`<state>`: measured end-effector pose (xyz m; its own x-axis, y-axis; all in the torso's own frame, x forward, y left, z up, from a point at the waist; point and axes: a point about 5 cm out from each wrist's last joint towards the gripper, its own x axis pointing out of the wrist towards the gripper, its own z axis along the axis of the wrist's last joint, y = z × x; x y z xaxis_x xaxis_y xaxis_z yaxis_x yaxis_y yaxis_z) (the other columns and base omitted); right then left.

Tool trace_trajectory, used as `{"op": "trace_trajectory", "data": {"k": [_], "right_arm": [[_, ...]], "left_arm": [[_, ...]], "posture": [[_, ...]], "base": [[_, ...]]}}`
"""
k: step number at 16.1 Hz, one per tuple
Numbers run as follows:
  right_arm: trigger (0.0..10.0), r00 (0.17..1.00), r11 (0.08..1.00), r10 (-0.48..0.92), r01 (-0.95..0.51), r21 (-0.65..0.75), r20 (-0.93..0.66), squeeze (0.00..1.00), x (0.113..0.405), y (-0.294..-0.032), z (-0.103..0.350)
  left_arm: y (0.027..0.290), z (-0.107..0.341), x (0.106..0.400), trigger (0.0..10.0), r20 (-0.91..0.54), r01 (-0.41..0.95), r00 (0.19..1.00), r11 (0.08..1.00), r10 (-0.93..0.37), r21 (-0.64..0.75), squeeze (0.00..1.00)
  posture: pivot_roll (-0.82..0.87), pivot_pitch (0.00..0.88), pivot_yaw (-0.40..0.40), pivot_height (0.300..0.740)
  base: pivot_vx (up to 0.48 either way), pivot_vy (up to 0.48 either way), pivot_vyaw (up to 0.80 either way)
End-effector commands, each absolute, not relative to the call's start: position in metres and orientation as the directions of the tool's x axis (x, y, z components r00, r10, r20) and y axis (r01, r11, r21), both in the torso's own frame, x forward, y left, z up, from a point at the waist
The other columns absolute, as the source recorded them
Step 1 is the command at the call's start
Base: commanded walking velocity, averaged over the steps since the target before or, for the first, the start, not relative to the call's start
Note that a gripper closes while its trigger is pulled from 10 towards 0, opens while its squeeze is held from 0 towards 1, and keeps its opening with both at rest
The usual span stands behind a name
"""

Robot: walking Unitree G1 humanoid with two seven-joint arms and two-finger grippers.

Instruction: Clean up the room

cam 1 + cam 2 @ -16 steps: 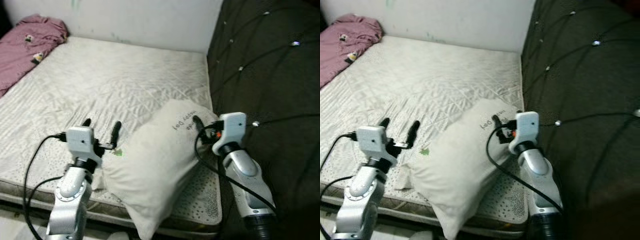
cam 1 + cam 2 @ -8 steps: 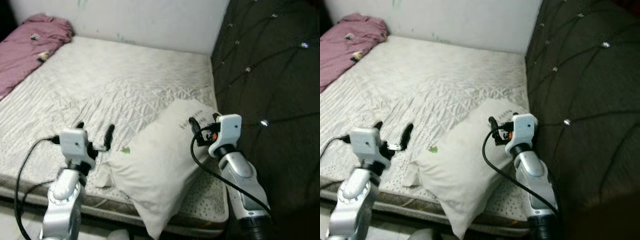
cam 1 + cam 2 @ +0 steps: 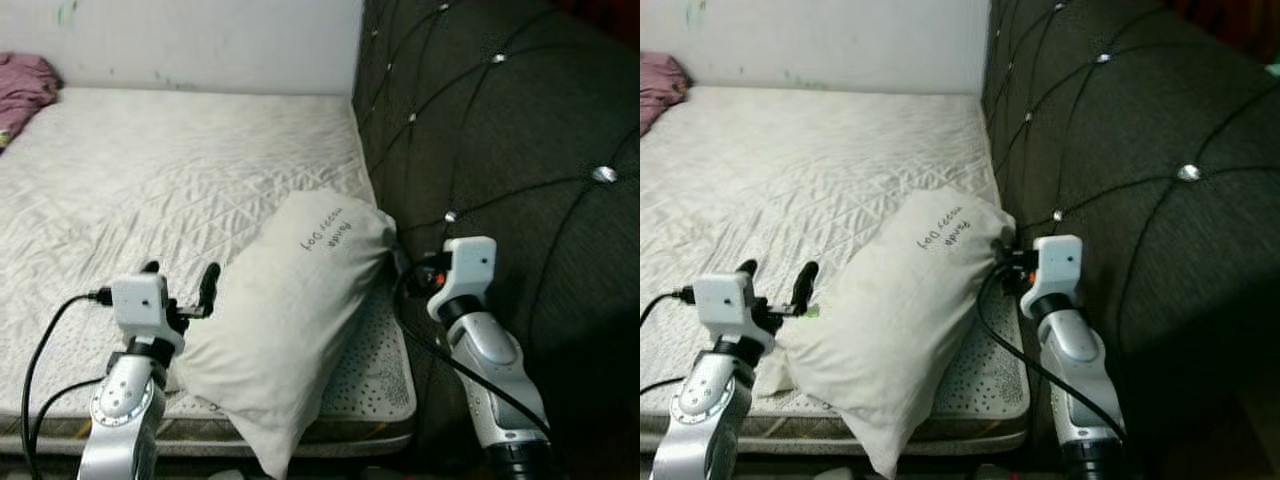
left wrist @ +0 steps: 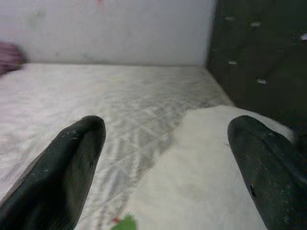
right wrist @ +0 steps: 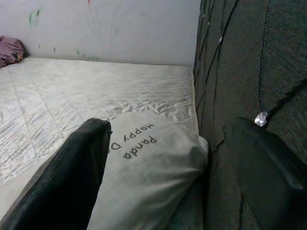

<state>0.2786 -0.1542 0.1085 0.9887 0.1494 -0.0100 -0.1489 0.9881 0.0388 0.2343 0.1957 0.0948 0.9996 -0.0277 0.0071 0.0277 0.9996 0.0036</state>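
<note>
A cream pillow (image 3: 285, 320) (printed "Happy Panda") hangs over the bed's (image 3: 150, 170) front corner beside the headboard (image 3: 500, 130); left claw (image 3: 180, 283) and right claw (image 5: 168, 163) flank it, fingers apart.

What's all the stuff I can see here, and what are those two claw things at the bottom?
Mattress: one, white and quilted, filling the left and middle, bare of sheets.
Pillow: one, off-white with dark printed lettering, lying at the mattress's near right corner and overhanging its front edge.
Headboard: one, dark, padded and buttoned, along the right side.
Wall: one, white with a few small marks, behind the mattress.
Cloth: one, pink and crumpled, at the far left corner of the mattress.
Left claw: one, black fingers open, at the pillow's left edge.
Right claw: one, black fingers open, at the pillow's right end beside the headboard.
</note>
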Motion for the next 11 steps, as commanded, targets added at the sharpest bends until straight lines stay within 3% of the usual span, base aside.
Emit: {"op": "trace_trajectory", "data": {"k": [1,7,11], "right_arm": [[10.0,0.992,0.992,0.12,-0.121,0.036,0.029,0.0,0.277,-0.156,0.116],[10.0,1.0,1.0,-0.016,0.016,-0.018,-0.013,0.0,0.253,-0.181,0.107],[10.0,1.0,1.0,-0.013,0.012,-0.026,-0.022,0.0,0.252,-0.177,0.106]], "left_arm": [[0.199,0.101,0.235,10.0,0.037,-0.009,0.999,1.0,0.009,0.026,0.0],[0.212,0.092,0.211,10.0,-0.007,-0.079,0.997,0.995,0.079,0.06,0.0],[0.207,0.092,0.212,10.0,-0.012,-0.059,0.998,0.998,0.059,0.036,0.0]], "posture": [[0.05,0.0,-0.008,0.74],[0.06,0.0,-0.031,0.74],[0.06,0.004,-0.029,0.74]], "base": [[0.0,0.0,0.0],[0.0,0.0,0.0],[0.0,0.093,0.0]]}}
